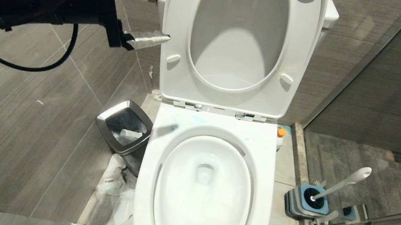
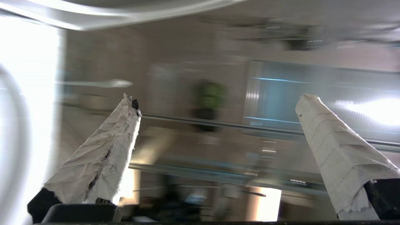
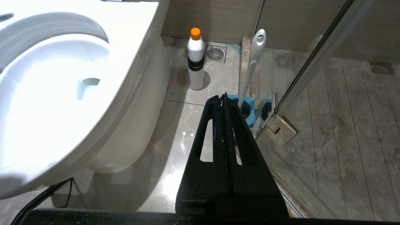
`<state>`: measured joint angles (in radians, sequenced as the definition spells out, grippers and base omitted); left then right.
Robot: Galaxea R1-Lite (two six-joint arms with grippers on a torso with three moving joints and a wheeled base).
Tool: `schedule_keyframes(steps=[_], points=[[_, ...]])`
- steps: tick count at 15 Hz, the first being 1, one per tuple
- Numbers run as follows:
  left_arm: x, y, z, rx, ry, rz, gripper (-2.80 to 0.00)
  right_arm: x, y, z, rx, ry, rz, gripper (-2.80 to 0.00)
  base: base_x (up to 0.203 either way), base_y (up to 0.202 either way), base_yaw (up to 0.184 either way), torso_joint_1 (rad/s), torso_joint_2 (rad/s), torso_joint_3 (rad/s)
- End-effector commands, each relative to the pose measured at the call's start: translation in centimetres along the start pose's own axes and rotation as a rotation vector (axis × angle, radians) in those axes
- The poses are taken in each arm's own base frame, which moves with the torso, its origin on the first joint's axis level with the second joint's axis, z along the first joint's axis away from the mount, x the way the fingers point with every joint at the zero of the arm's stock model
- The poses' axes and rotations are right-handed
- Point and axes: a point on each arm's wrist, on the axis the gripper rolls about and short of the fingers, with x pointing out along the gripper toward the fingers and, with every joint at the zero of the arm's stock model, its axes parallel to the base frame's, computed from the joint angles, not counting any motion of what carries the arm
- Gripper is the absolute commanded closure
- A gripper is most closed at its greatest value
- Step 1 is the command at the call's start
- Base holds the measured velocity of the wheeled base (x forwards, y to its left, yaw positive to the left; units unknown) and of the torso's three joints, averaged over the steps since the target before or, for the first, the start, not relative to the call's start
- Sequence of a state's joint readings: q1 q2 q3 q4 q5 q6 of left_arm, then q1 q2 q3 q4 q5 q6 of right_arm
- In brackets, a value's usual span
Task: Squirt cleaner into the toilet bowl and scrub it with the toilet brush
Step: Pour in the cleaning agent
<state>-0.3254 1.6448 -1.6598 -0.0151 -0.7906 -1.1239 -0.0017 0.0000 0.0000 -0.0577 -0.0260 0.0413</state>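
Left gripper hangs high at the far left beside the raised toilet lid, its arm level and its taped fingers spread wide, holding nothing. Right gripper sits low and near, pressed together — empty. To the right of the toilet bowl, the toilet brush stands in its blue holder, handle slanting up toward the far right.

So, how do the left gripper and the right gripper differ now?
The left gripper stands wide open; the right gripper is shut. The left's fingers are wrapped in pale tape; the right's are bare black. The left is raised beside the toilet lid; the right is low near the toilet brush. Both hold nothing.
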Motion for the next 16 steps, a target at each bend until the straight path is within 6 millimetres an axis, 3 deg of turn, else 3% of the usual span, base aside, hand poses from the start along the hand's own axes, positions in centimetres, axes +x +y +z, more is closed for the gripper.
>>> schedule_keyframes(steps=[1,4,6,11,14,16], points=[[-0.4,0.3,-1.4,0.267,0.010,0.154,-2.80,0.2,0.0,-0.7,-0.001,0.025,-0.001,0.00,0.000,0.000,0.000,0.000,0.00,0.000],[-0.8,0.2,-1.5,0.757,-0.004,0.297,-2.80,0.2,0.0,-0.7,0.000,0.024,-0.001,0.00,0.000,0.000,0.000,0.000,0.00,0.000],[-1.7,-1.6,-0.8,0.988,-0.105,0.403,-2.80,0.2,0.0,-0.7,-0.001,0.025,-0.001,0.00,0.000,0.000,0.000,0.000,0.00,0.000],[-6.1,-6.9,-2.5,1.163,-0.305,0.505,-2.80,0.2,0.0,-0.7,0.000,0.024,-0.001,0.00,0.000,0.000,0.000,0.000,0.00,0.000],[-8.2,-8.4,-3.5,1.178,-0.361,0.531,-2.80,0.2,0.0,-0.7,-0.001,0.025,-0.001,0.00,0.000,0.000,0.000,0.000,0.00,0.000],[-8.5,-8.7,-3.7,1.178,-0.361,0.532,-2.80,0.2,0.0,-0.7,-0.001,0.025,-0.001,0.00,0.000,0.000,0.000,0.000,0.00,0.000]])
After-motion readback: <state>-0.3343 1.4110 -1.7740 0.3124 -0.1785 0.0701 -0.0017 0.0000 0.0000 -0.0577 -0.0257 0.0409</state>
